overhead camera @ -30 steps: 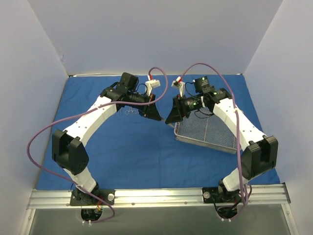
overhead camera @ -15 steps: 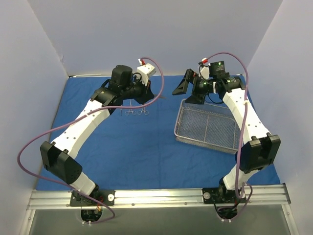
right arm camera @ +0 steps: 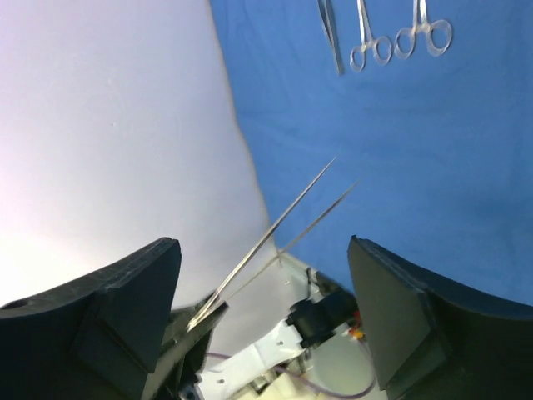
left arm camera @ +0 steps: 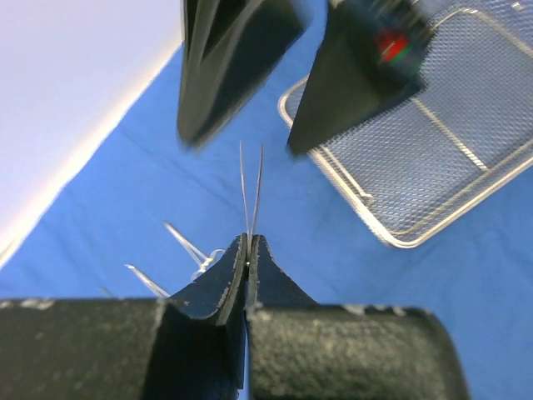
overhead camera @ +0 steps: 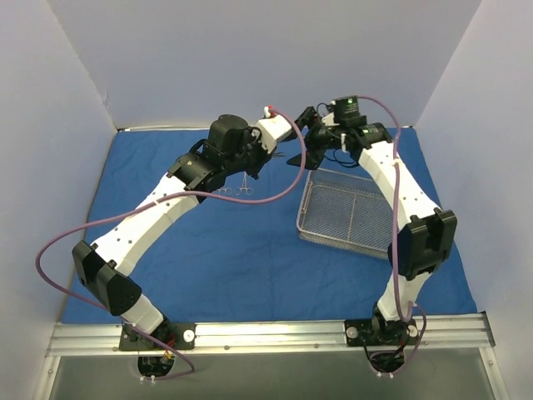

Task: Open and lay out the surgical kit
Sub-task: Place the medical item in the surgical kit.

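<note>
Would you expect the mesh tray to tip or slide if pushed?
The tray looks stiff and probably light, being open wire mesh. Low and flat, it seems unlikely to tip. On the cloth it may drag rather than glide.

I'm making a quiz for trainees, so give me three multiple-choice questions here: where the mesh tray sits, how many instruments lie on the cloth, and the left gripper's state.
1. The wire-mesh tray sits: A on the blue cloth, on the robot's right; B on the blue cloth, on the robot's left; C lifted by a gripper.
2. How many instruments lie on the cloth? A one; B three; C five.
3. The left gripper is: A wide open; B shut on nothing; C shut on a thin instrument.
Answers: 1 A, it lies flat on the cloth's right half. 2 B, the right wrist view shows three. 3 C, two prongs stick out of its closed grip.
</note>
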Robot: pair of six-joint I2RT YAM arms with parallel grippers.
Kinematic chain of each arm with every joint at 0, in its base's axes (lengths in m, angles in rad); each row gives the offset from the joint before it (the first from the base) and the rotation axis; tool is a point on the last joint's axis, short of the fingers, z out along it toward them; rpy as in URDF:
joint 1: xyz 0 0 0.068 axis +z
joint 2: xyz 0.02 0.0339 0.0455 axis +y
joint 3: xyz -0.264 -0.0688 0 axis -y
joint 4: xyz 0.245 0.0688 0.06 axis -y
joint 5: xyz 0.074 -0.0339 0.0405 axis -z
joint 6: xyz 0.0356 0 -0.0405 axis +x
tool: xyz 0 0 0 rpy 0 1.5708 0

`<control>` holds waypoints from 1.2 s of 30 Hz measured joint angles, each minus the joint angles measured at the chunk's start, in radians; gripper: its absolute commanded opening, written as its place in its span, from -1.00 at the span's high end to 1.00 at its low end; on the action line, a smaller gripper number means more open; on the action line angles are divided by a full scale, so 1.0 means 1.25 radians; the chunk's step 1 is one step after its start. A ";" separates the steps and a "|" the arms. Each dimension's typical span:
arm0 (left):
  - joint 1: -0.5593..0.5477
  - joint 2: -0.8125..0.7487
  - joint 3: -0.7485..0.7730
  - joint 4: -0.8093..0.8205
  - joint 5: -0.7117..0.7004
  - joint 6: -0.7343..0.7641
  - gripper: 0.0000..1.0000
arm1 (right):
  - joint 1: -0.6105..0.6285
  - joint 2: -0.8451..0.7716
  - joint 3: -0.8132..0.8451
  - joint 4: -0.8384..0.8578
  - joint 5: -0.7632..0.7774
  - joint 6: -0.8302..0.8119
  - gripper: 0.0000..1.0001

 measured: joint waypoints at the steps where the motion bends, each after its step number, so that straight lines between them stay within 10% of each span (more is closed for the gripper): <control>1: -0.002 0.001 0.003 -0.001 -0.009 0.010 0.95 | 0.012 0.018 0.020 -0.015 0.000 0.010 -0.29; 22: -0.035 0.020 0.006 -0.012 -0.077 0.073 0.94 | 0.038 0.038 -0.045 0.059 -0.003 0.159 0.72; 24: -0.037 0.020 -0.001 -0.014 -0.079 0.072 0.78 | 0.038 0.038 -0.054 0.068 -0.003 0.182 1.00; 29: -0.044 0.021 -0.014 -0.033 -0.057 0.056 -0.17 | 0.036 0.034 -0.056 0.085 0.009 0.206 1.00; 36: -0.031 -0.009 -0.067 -0.038 0.012 0.017 -0.38 | 0.036 0.033 0.029 -0.046 0.093 0.094 1.00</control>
